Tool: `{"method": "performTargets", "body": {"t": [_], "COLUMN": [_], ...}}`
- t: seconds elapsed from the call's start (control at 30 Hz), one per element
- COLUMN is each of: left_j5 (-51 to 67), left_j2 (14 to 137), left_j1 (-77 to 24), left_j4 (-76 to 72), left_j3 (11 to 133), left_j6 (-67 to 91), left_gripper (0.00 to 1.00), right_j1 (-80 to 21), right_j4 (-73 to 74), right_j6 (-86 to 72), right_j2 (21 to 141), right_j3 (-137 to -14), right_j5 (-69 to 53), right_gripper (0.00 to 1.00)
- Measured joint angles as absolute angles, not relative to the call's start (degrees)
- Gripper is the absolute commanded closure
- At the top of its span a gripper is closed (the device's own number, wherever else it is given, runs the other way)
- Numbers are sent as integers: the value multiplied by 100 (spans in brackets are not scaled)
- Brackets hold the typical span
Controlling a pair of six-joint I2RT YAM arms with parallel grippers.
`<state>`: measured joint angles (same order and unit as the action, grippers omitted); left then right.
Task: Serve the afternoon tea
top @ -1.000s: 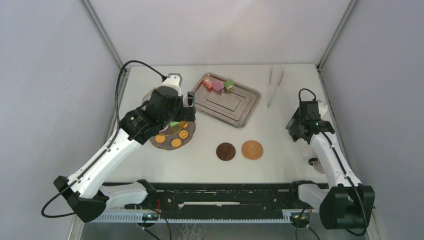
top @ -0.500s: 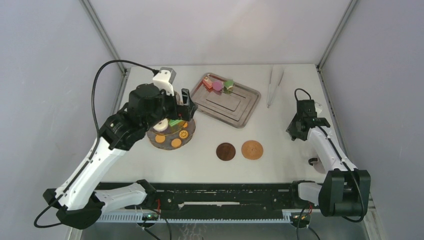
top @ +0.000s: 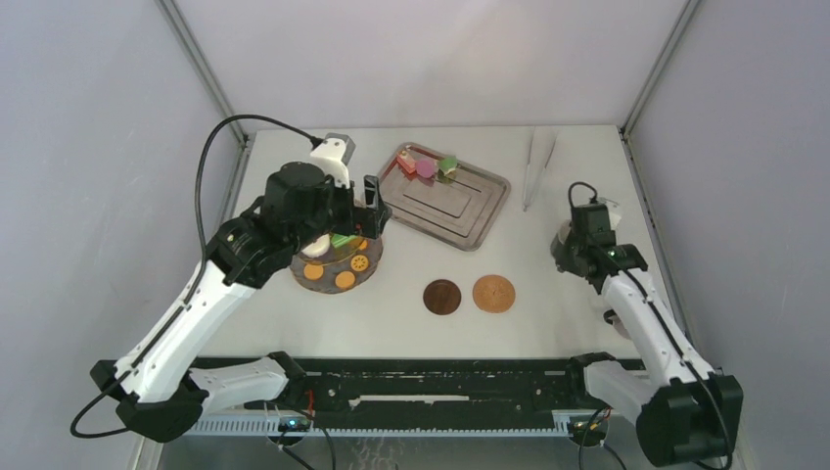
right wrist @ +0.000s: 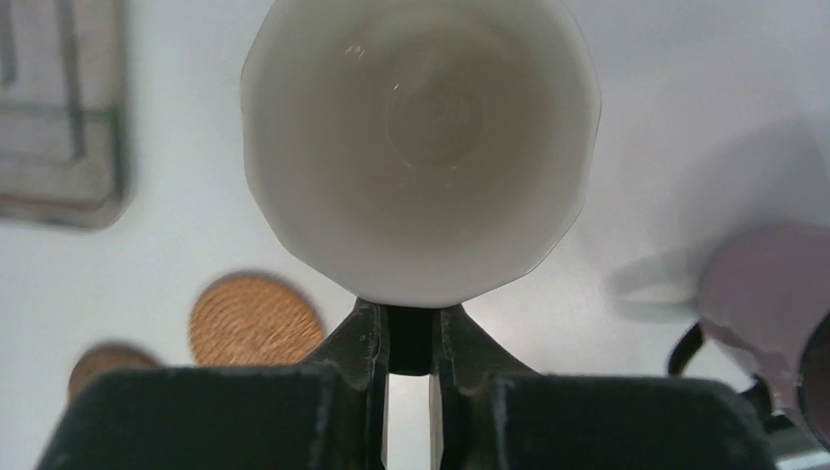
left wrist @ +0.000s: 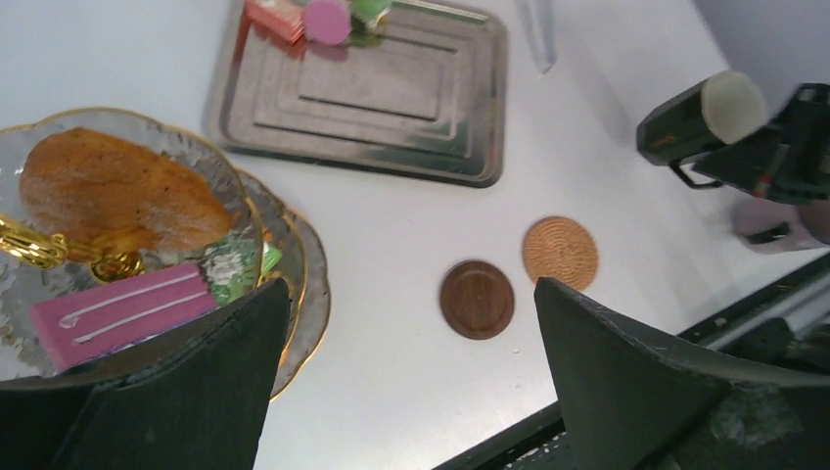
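My right gripper is shut on the dark handle of a cup with a white inside, which fills the right wrist view. Seen from above, this gripper is at the right side of the table. A second, lilac cup stands near the right edge. Two brown round coasters lie mid-table, one dark and one light. The tiered glass stand holds orange cookies, a white donut, a pink cake and a green one. My left gripper hangs open above its right rim, holding nothing.
A steel tray at the back carries pink, red and green small cakes. Long metal tongs lie to its right. Frame posts stand at the back corners, and the black rail runs along the near edge.
My right gripper has closed on the cup's handle and shifted a little left with it. The left arm has lifted a little over the stand, still open.
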<state>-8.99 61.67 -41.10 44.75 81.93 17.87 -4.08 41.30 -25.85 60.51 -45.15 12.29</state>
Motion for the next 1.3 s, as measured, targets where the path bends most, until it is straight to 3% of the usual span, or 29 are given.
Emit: {"method": "performTargets", "body": {"t": [0.23, 0.6, 1.3], "left_j5": [-1811, -2016, -1907], "left_j2": [6567, 6420, 5992], "left_j1": [-4108, -4101, -4101], "left_j4": [4777, 4864, 4899], "left_j3": [8093, 8034, 8034], "left_j6": [1863, 1935, 2067], "left_gripper": [0, 0, 0], "right_j1": [-2390, -4849, -5861], "right_j4": [4143, 3625, 3721], "right_j6": [-2875, -3382, -3441], "right_j2": [5719, 6788, 7784], "right_j3": [-4781, -5074, -5472], "right_j5": [1302, 1232, 1299], "right_gripper": [100, 100, 100]}}
